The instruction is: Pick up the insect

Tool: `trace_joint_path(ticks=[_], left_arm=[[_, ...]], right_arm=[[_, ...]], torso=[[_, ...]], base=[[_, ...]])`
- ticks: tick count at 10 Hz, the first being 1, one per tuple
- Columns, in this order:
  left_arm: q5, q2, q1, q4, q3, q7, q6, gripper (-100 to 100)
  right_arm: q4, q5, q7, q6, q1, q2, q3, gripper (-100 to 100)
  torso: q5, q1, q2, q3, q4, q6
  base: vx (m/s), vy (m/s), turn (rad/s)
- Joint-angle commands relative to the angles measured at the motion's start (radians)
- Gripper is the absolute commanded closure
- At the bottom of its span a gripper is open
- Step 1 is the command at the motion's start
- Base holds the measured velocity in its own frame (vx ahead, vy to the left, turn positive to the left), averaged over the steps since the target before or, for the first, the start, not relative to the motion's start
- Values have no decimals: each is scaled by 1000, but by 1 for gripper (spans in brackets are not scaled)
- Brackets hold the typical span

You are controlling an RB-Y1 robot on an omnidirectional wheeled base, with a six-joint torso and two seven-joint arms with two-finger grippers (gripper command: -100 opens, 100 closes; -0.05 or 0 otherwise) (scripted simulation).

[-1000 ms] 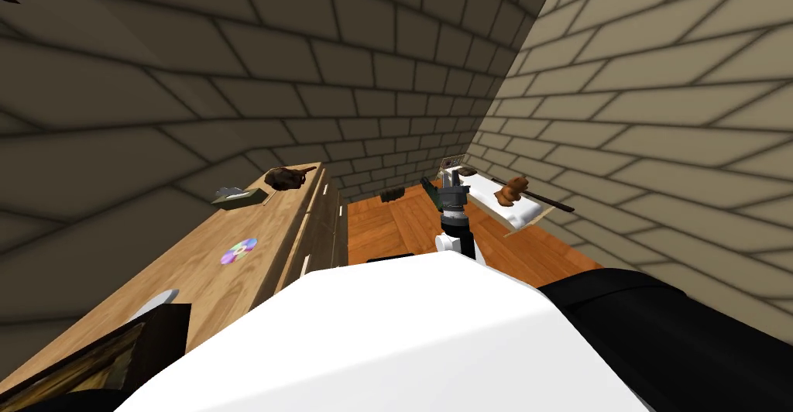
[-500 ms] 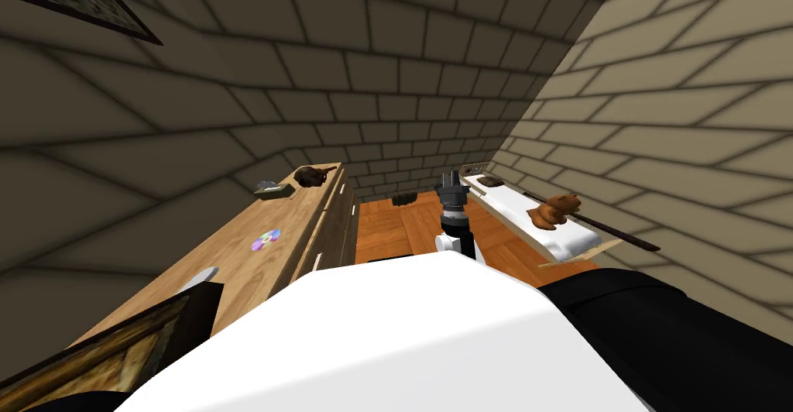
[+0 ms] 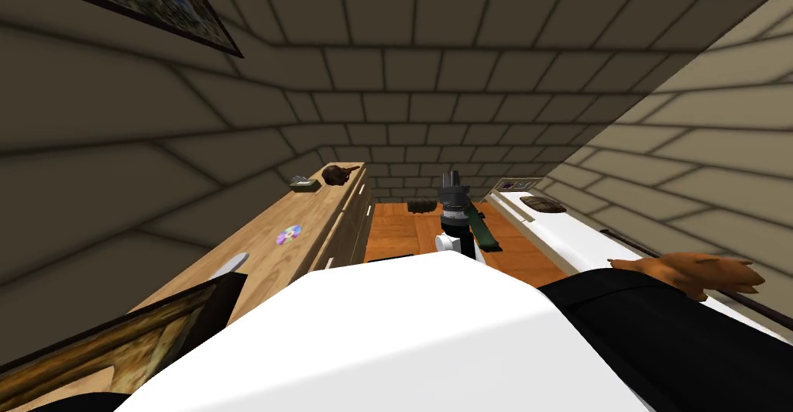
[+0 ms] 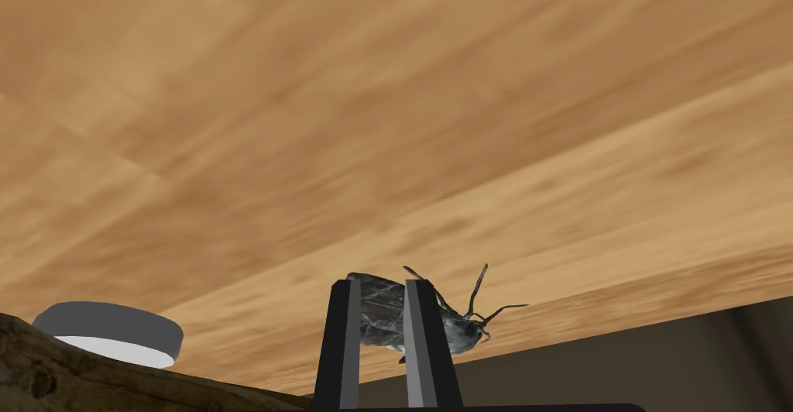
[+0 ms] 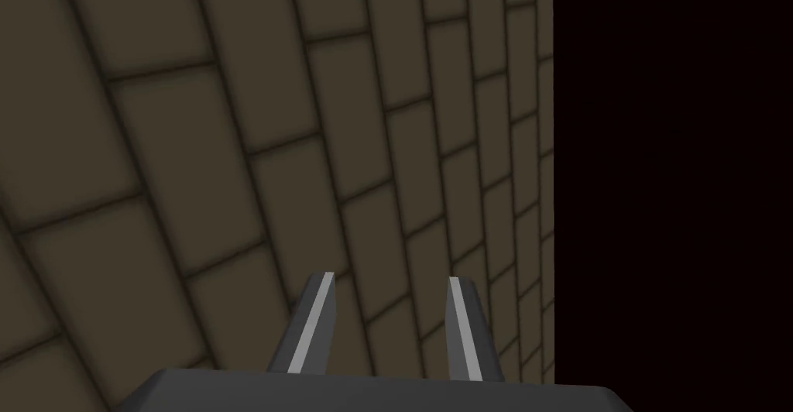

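1. The left gripper [image 4: 380, 283] is seen from its wrist camera with its two thin black fingers [image 4: 418, 330] drawn close together.
2. Between those fingers a mottled grey, moth-like insect [image 4: 383, 314] is clamped by its body. Its head and two thin dark antennae stick out past one finger.
3. The insect is held just in front of a long light brown wooden dresser top [image 4: 434, 121]. Whether it touches the wood cannot be told.
4. A flat round grey disc with a white face [image 4: 108, 336] lies on the same top, well apart from the insect. It is just beyond the edge of a dark brown wooden picture frame [image 4: 46, 369].
5. In the head view, a small iridescent round disc [image 3: 288, 235] is seen farther along the dresser, and a dark brown lump [image 3: 338, 173] at its far end.
6. The right gripper [image 5: 391, 279] is held up ahead of the chest, over an orange-brown wooden floor [image 3: 403, 233]. Its fingers are parted, with nothing between them.
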Motion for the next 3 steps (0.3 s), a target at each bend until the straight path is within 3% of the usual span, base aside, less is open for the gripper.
trace_joint_path(ticks=[1,2,3], left_arm=[[-13,8,12,-30,27,-44,-15,100],[-10,0,0,-11,12,-28,-10,100],[-11,-1,1,-13,13,-35,-13,0]], right_arm=[[0,0,0,0,0,0,0,0],[0,0,0,0,0,0,0,0],[0,0,0,0,-1,0,0,0]], torso=[[0,0,0,0,0,0],[0,0,0,0,0,1],[0,1,7,4,1,3]], base=[[249,-12,378],[104,-8,77],[19,-5,-14]])
